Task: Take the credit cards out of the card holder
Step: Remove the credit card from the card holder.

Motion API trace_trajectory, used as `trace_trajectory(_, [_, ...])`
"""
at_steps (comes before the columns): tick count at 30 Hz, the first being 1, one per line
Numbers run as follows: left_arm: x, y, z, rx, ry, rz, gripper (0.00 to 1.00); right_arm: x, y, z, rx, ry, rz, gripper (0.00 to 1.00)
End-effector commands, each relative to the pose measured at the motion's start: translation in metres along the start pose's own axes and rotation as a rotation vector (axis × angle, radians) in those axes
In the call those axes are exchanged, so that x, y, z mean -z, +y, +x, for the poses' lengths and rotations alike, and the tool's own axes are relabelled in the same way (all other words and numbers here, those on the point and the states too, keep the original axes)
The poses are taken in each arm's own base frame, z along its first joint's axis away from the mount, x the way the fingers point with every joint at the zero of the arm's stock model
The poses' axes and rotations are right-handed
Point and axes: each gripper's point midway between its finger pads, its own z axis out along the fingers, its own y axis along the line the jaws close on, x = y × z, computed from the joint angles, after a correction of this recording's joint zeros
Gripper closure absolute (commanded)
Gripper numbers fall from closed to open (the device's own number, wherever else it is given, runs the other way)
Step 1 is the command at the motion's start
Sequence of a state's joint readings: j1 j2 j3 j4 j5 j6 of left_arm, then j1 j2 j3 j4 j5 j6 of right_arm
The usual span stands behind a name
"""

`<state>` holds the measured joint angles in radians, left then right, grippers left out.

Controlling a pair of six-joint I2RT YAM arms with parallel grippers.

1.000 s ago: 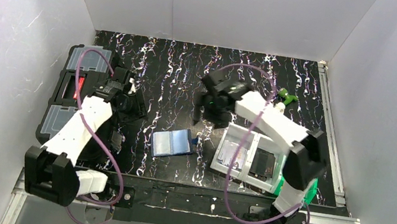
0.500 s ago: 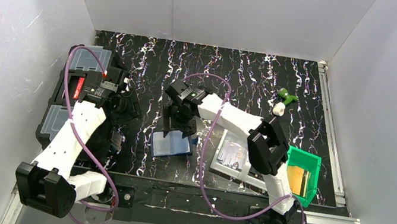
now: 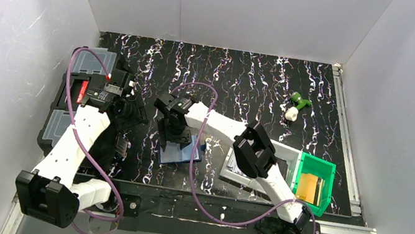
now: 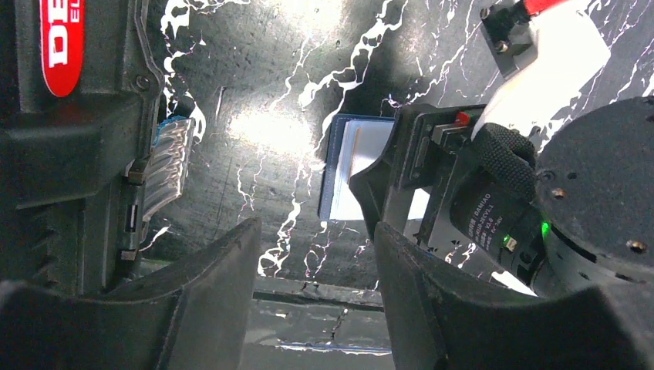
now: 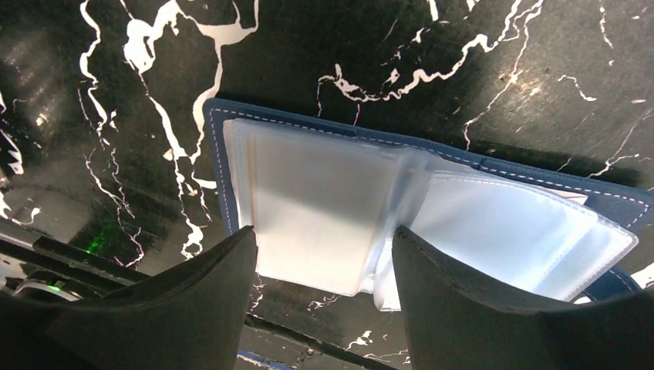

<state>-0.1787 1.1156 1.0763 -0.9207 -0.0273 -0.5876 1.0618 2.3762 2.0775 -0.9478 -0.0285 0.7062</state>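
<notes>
The navy card holder [image 3: 181, 155] lies open on the black marbled table, its pale clear sleeves [image 5: 324, 196] facing up. My right gripper [image 3: 174, 135] hangs just over it, open, one fingertip [image 5: 231, 254] at the left sleeve's outer edge and the other at the fold; nothing is gripped. I cannot tell whether cards sit inside the sleeves. A gold-tan object lies in the green bin [image 3: 325, 169]. My left gripper [image 3: 130, 114] hovers left of the holder, open and empty [image 4: 316, 239], with the card holder [image 4: 339, 173] ahead of it.
A black organiser box [image 3: 68, 104] with clear lids stands at the left edge. A grey tray [image 3: 286, 153] sits between holder and bin. A small green and white object [image 3: 296, 106] lies at the back right. White walls enclose the table.
My right arm swung left from the grey tray to above the card holder, its jaws narrowing slightly, which uncovered the green bin. The left arm shifted only a little.
</notes>
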Motion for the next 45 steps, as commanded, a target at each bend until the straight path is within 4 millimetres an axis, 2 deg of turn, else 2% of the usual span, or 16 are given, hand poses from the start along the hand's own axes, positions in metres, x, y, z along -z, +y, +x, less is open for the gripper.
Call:
trace_trajectory(1, [0.008,0.001,-0.004,0.010,-0.022,0.000,0.45,-0.006,-0.009,0.000,0.044,0.016,0.075,0.32])
trace_trajectory(9, [-0.004,-0.004,0.002,0.016,0.014,0.020,0.46,-0.029,-0.025,0.017,0.068,0.104,0.131,0.51])
trace_trajectory(13, [-0.011,-0.012,0.012,0.018,0.068,0.068,0.47,-0.039,-0.025,0.026,0.062,0.157,0.109,0.62])
trace_trajectory(16, [-0.019,-0.012,0.022,0.018,0.110,0.080,0.47,-0.042,-0.026,0.028,0.041,0.179,0.078,0.73])
trace_trajectory(21, [-0.033,-0.015,0.038,0.021,0.181,0.108,0.53,-0.044,-0.034,0.025,-0.016,0.191,0.014,0.84])
trace_trajectory(27, [-0.055,-0.024,0.057,0.035,0.286,0.160,0.59,-0.042,-0.039,0.027,-0.056,0.224,-0.051,0.90])
trace_trajectory(34, [-0.081,-0.031,0.077,0.032,0.394,0.179,0.61,-0.044,-0.042,0.029,-0.092,0.254,-0.110,0.94])
trace_trajectory(45, [-0.101,-0.041,0.090,0.022,0.447,0.179,0.62,-0.045,-0.045,0.029,-0.109,0.260,-0.128,0.96])
